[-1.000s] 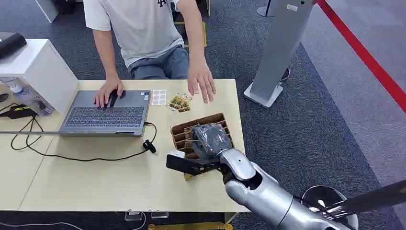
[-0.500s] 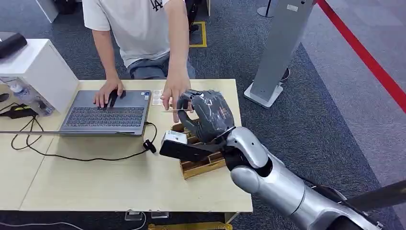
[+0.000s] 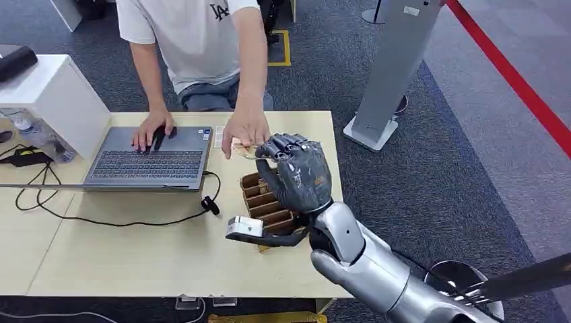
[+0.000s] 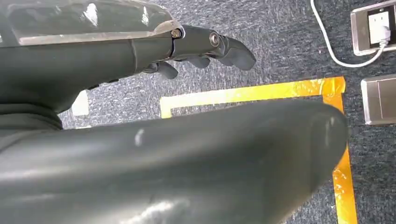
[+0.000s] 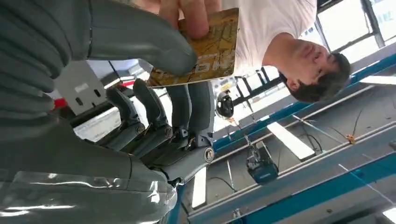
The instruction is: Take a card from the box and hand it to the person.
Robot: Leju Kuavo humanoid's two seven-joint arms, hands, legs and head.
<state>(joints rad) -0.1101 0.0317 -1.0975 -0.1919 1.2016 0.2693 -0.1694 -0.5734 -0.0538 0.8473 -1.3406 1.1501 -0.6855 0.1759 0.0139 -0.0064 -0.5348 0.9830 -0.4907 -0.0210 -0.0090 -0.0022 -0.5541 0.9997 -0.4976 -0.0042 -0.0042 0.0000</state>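
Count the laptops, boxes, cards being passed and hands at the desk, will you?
laptop: 1
box: 1
card, being passed: 1
robot hand: 1
person's hands: 2
Total: 6

An office: a laptop [image 3: 151, 160] on a pale desk [image 3: 135, 249], grey carpet [image 3: 458, 161].

Shiny silver right arm [image 3: 377, 269], dark grey right hand [image 3: 296, 176] with ribbed cover, person [image 3: 195, 40] in white T-shirt, grey shorts
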